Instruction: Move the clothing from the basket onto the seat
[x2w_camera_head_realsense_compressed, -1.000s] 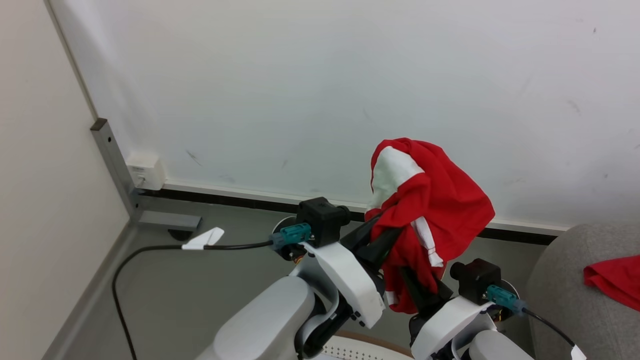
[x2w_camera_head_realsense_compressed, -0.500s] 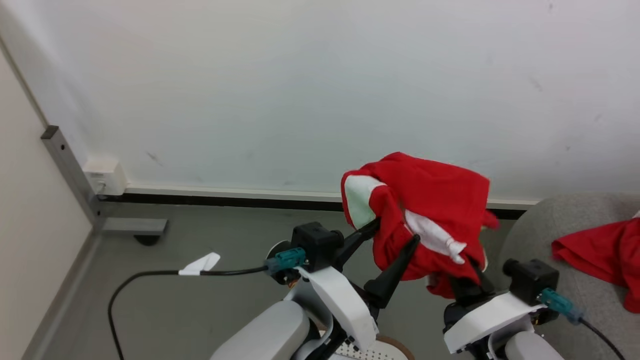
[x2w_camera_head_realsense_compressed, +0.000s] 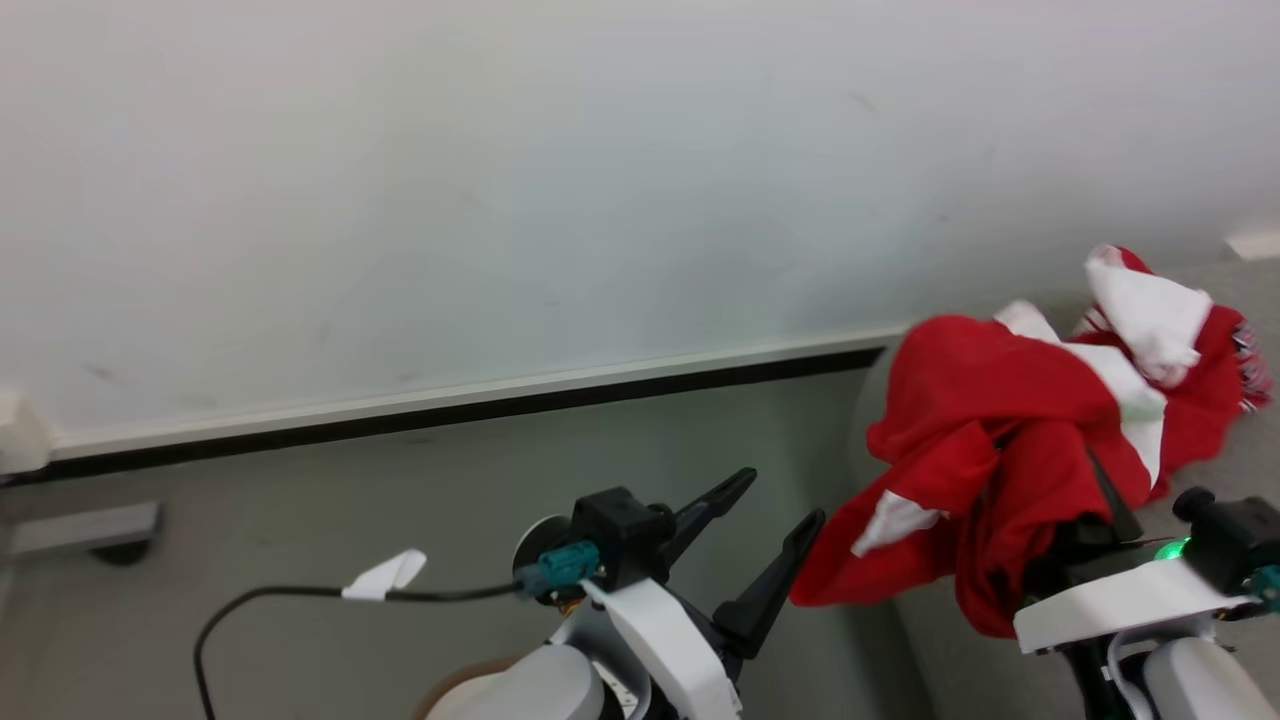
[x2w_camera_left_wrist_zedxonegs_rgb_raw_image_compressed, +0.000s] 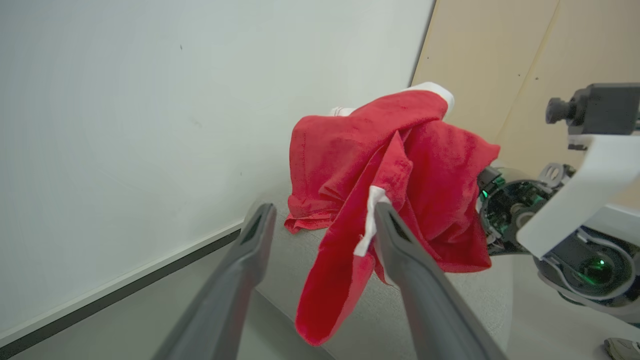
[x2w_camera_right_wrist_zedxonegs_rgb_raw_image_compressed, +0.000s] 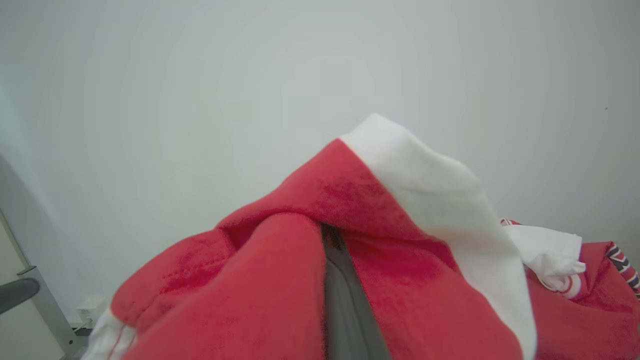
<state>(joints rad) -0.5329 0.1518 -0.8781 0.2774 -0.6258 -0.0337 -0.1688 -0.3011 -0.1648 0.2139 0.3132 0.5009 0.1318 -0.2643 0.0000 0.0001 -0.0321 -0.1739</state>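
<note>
A red garment of the clothing (x2w_camera_head_realsense_compressed: 985, 480) with white panels hangs draped over my right gripper (x2w_camera_head_realsense_compressed: 1090, 500), which is shut on it above the grey seat (x2w_camera_head_realsense_compressed: 950, 670) near its left edge. In the right wrist view the fabric (x2w_camera_right_wrist_zedxonegs_rgb_raw_image_compressed: 280, 260) wraps the dark fingers (x2w_camera_right_wrist_zedxonegs_rgb_raw_image_compressed: 345, 300). A second red and white garment (x2w_camera_head_realsense_compressed: 1160, 330) lies on the seat behind it. My left gripper (x2w_camera_head_realsense_compressed: 780, 500) stands open and empty over the floor, left of the seat. From the left wrist, the open left gripper (x2w_camera_left_wrist_zedxonegs_rgb_raw_image_compressed: 320, 215) frames the hanging garment (x2w_camera_left_wrist_zedxonegs_rgb_raw_image_compressed: 400, 165) just beyond it. A sliver of the basket's brown rim (x2w_camera_head_realsense_compressed: 455, 685) peeks beside the left arm.
A white wall with a dark baseboard (x2w_camera_head_realsense_compressed: 450, 415) runs behind. Grey floor (x2w_camera_head_realsense_compressed: 300, 500) lies to the left, with a metal post foot (x2w_camera_head_realsense_compressed: 80, 530). A black cable with a white tag (x2w_camera_head_realsense_compressed: 385, 575) trails from my left wrist. A beige panel (x2w_camera_left_wrist_zedxonegs_rgb_raw_image_compressed: 525, 60) stands behind the seat.
My left gripper has opened and let go of the garment. The right arm has carried it rightward to the seat's edge. The camera has turned right.
</note>
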